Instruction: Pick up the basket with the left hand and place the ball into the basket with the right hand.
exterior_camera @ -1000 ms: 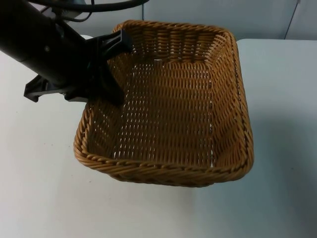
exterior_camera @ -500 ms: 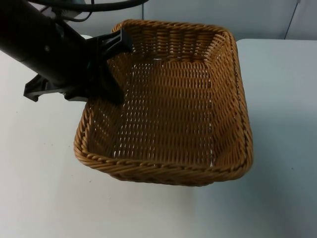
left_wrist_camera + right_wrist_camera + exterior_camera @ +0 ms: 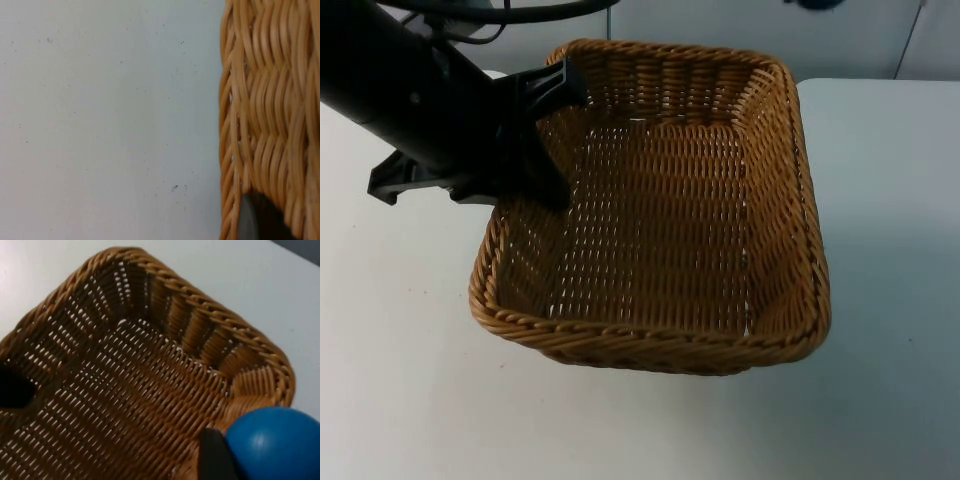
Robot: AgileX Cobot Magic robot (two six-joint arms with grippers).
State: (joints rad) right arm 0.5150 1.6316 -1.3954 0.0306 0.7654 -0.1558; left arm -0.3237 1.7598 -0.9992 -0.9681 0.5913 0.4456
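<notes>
A woven wicker basket (image 3: 660, 200) sits in the grip of the left hand (image 3: 535, 140), whose black fingers are clamped over the rim at the basket's left wall, one finger (image 3: 542, 172) reaching down inside the wall and the other outside it. In the top view the basket is tilted slightly, its far rim near the grey partition wall (image 3: 720, 25) and its near rim over the white worktop (image 3: 400, 380); whether its base touches the worktop cannot be told. The basket's inside holds nothing. In the left wrist view the basket's outer weave (image 3: 270, 110) runs alongside the bare, lightly speckled worktop (image 3: 100, 120), with a dark fingertip (image 3: 260, 217) pressed against the wicker. The right wrist view looks down into the basket (image 3: 125, 380) from above one corner, and there the right hand (image 3: 235, 455) holds a blue ball (image 3: 272, 442), its black finger (image 3: 212, 455) snug against the ball's side; the ball hangs just beside the basket's rim, above the corner. A small dark blue shape (image 3: 817, 4) at the far edge of the top view, over the partition, may be that ball, though this cannot be confirmed.
</notes>
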